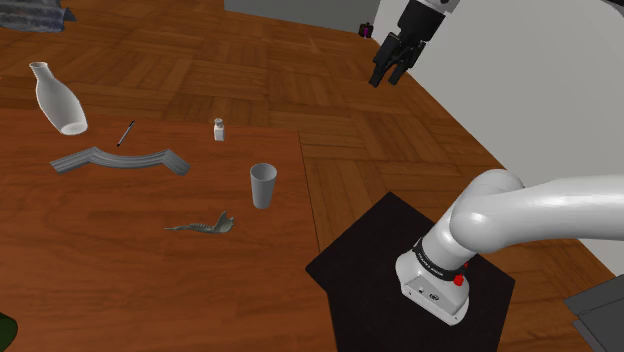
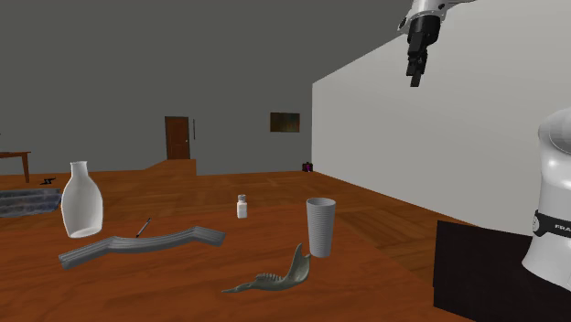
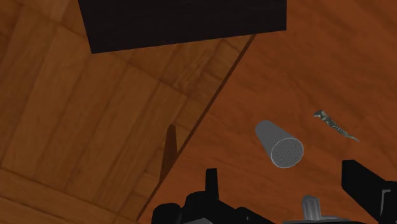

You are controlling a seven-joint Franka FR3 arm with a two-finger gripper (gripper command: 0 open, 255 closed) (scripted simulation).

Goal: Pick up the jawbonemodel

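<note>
The brown wooden table (image 1: pixel 120 290) ends in a long edge that runs, in the shoulder view, from its far corner at 12 o'clock of the cup (image 1: pixel 263 186) down past the black stand (image 1: pixel 350 265), which sits on the floor just beside that edge. The far edge crosses behind the small bottle (image 1: pixel 219 129). The jawbone (image 1: pixel 203 226) lies flat on the table at 8 o'clock of the cup, near it but not touching, with bare table top on all sides of it and the widest stretch toward 6 and 9 o'clock. The cup stands upright near the long edge, and the small bottle stands at 11 o'clock of the cup. The pen (image 1: pixel 125 134) lies at 9 o'clock of that bottle, and a grey curved strip (image 1: pixel 120 160) lies at 6 o'clock of the pen. A white vase (image 1: pixel 58 98) stands at 10 o'clock of the pen. With a dark green thing at the near left corner of the shoulder view, that makes seven things on the table, one of each. The fingers (image 3: pixel 212 184) stand apart and released, clasping nothing. They hang high on the white arm (image 1: pixel 540 210), at 1 o'clock of the cup in the shoulder view, out beyond the table's far corner, over the parquet floor (image 1: pixel 400 150) and well apart from the jawbone.
</note>
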